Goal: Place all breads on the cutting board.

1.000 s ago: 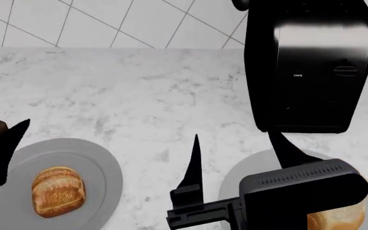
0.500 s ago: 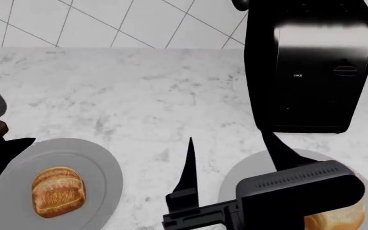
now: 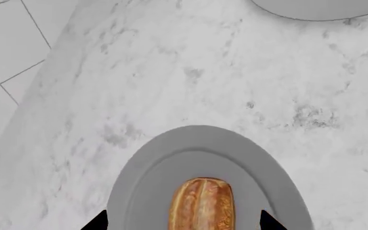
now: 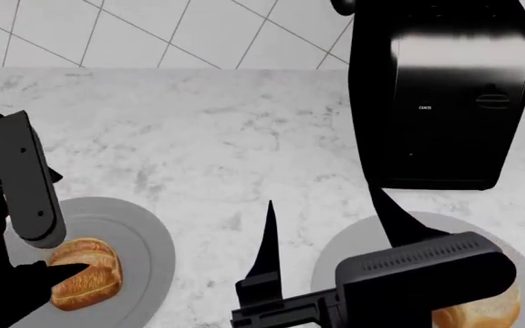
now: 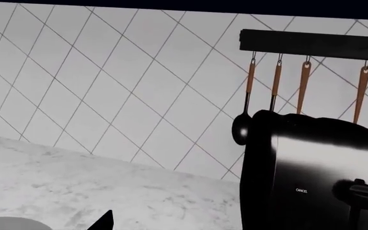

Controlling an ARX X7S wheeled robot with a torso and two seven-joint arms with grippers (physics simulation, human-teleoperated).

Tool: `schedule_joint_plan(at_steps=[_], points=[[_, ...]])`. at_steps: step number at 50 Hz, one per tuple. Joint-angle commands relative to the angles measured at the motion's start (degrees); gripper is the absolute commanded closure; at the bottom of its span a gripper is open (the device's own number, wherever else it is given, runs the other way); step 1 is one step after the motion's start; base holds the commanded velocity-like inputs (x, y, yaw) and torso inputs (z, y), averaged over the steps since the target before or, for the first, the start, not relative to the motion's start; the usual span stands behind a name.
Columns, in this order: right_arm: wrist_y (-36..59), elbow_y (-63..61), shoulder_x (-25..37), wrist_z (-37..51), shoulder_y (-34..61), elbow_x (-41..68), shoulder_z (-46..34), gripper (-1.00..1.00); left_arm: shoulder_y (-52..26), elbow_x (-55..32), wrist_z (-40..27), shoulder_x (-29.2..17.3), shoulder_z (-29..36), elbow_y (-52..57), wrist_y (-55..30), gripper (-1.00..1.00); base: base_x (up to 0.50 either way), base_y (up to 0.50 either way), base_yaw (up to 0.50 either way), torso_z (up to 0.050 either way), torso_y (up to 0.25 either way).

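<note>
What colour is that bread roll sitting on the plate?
Golden brown, with a paler stripe along its top; the roll shows best in the left wrist view.

The only readable text is "CANCEL", printed small in white on the black toaster [image 4: 440,96].

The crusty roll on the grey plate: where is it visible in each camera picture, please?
Head view: the crusty roll lies at lower left on a grey plate, under the left arm.
Left wrist view: roll at bottom centre, on the same plate.
Right wrist view: not in it.
Shared landmark: the marble counter.
</note>
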Motion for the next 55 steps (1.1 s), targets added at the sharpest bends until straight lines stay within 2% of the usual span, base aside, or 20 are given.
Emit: schedule_joint_plan(at_steps=[1,17,37,45,46,47,52,55], points=[[-0.73,0.29,0.23,0.15,-0.54,0.44,0.25,-1.00,2.29,2.76,0.50,2.57,6.00,-3.92,5.10,-1.00,0.00,0.00,0.00,0.000,0.000],[-0.74,-0.30,0.34,0.80,-1.19,1.33,0.85,-1.00,6.69,4.98,0.63,3.82,10.81,-9.17,9.41,-1.00,0.00,0.00,0.00,0.000,0.000],[0.24,-1.16,0.73,1.41,-1.10,2.27,0.57,-1.00,7.98,5.05,-0.81,1.30,10.39,-11.01,8.12,-1.00,0.00,0.00,0.00,0.000,0.000],[-0.26,-0.61,0.77,1.54,-1.21,2.36,0.42,-1.00,8.39,7.63,-0.21,3.66,12.26,-18.90,12.90,-1.00,0.00,0.00,0.00,0.000,0.000],[-0.44,-0.48,0.80,1.54,-1.31,2.32,0.40,-1.00,9.04,9.25,-1.84,4.10,12.10,-20.18,16.14,-1.00,0.00,0.00,0.00,0.000,0.000],[-0.61,-0.42,0.83,1.56,-1.47,2.32,0.44,-1.00,9.89,9.99,-4.83,5.14,9.83,-22.25,18.98,1.00,0.00,0.00,0.00,0.000,0.000],[-0.88,-0.16,0.90,1.59,-1.44,2.33,0.19,-1.00,11.14,9.35,-9.63,5.53,4.77,-22.32,21.45,1.00,0.00,0.00,0.00,0.000,0.000],[-0.91,-0.09,0.93,1.67,-1.29,2.31,0.01,-1.00,10.66,8.44,-11.13,3.88,2.31,-19.07,20.67,1.00,0.00,0.00,0.00,0.000,0.000]])
